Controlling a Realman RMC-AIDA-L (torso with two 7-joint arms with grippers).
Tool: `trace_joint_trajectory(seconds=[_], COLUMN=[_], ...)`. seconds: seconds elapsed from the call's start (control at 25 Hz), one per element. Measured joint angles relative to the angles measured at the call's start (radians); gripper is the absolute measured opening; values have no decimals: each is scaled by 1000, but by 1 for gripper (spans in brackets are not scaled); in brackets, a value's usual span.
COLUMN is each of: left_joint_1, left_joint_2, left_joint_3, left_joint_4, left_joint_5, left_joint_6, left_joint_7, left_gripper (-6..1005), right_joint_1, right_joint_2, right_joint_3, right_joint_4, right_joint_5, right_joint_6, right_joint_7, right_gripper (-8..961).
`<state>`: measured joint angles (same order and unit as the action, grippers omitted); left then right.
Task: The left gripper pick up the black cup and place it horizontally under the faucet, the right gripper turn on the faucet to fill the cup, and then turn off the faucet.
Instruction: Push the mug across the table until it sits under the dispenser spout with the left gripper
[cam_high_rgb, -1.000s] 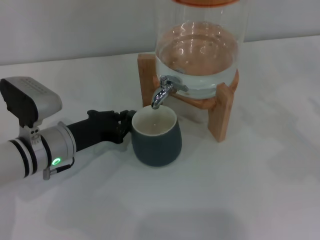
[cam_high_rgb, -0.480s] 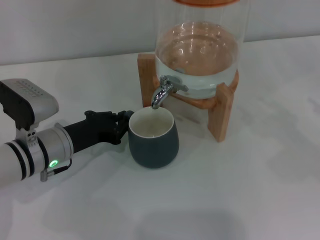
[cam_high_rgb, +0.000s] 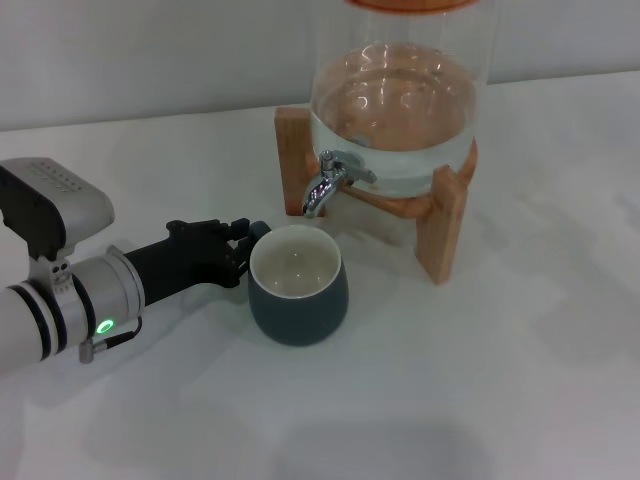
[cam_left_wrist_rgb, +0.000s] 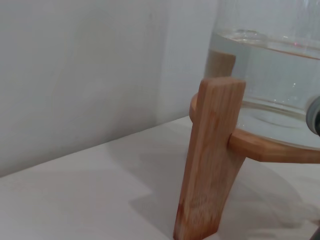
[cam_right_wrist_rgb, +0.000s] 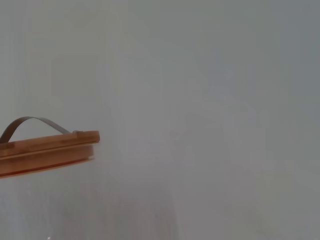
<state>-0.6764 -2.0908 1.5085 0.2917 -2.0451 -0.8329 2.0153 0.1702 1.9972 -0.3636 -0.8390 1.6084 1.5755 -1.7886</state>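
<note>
Glass and wood fill the back of what we see from the head camera: a clear dispenser (cam_high_rgb: 400, 110) holding water sits in a wooden stand (cam_high_rgb: 442, 228) on the white desk (cam_high_rgb: 480, 400), with a plain pale wall behind. The faucet (cam_high_rgb: 325, 183) juts from the front of the glass, its spout turned down. Just in front of it and a little lower stands the black cup (cam_high_rgb: 297, 285), upright on the desk, its cream inside showing — the spout's tip lies near the cup's far rim, apart from it. The stand's left leg (cam_high_rgb: 292, 170) rises close behind the cup.

Our left pincer (cam_high_rgb: 240, 245) reaches in from the left, low over the desk, its dark fingers right against the cup's left side where the handle is. We cannot tell whether they are clamped on it or merely beside it; the handle itself is partly hidden behind them.

The dispenser's top is cut off by the frame edge. Our left wrist camera shows only a wooden leg (cam_left_wrist_rgb: 209, 160) and the water-filled glass (cam_left_wrist_rgb: 270, 75). Our right wrist camera shows a wooden lid (cam_right_wrist_rgb: 47, 152) with a metal strap handle against the wall; the right pincer shows nowhere.
</note>
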Motion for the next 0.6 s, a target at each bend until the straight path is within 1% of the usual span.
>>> trace_joint_trajectory(seconds=[0.12,0.4,0.6], left_joint_1=[1,4,13], left_joint_2=[0,1,3], left_joint_3=[0,-4,-17], left_joint_4=[1,3,11], left_joint_5=[0,-4,-38], left_joint_6=[0,0,6], left_joint_7=[0,0,5], left_gripper=[247,269,284], right_joint_1=[0,0,0], right_joint_2=[0,0,0], right_joint_3=[0,0,0], right_joint_4=[0,0,0], right_joint_5=[2,2,2], right_joint_6=[0,0,0], right_joint_7=[0,0,0], right_gripper=[597,597,597])
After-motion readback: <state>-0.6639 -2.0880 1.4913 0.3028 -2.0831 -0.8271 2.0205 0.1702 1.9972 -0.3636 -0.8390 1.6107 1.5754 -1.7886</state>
